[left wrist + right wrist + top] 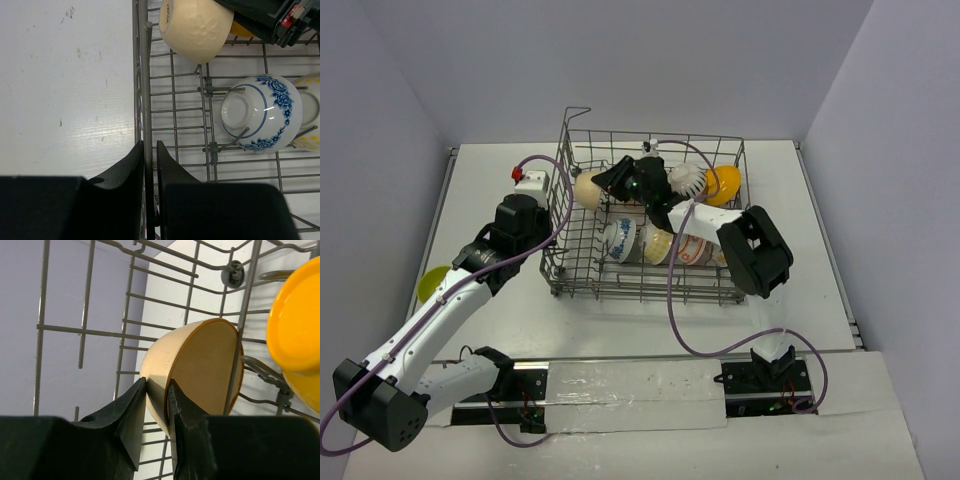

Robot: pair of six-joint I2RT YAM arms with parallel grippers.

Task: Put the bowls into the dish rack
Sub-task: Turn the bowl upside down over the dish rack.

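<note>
Tan bowl [200, 375]: stands on edge in the dish rack [650, 292], far-left corner, against an upright wire.
Facing: mouth toward the orange bowl [295, 325]; its axis lies roughly level, rim upright.
Right fingers [130, 410]: astride its rim, one inside, one outside; pinching or slack, cannot tell.
Left fingers [125, 170]: clamped on the rack's side wire.
Risk: if let go unseated, it could tip flat or knock its neighbour.

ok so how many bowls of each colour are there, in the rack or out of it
tan bowl: 1
white ribbed bowl: 1
orange-yellow bowl: 2
blue-patterned bowl: 1
yellow-dotted bowl: 1
red-patterned bowl: 1
partly hidden bowl: 1
lime green bowl: 1
total: 9, 8 in the rack, 1 on the table
</note>
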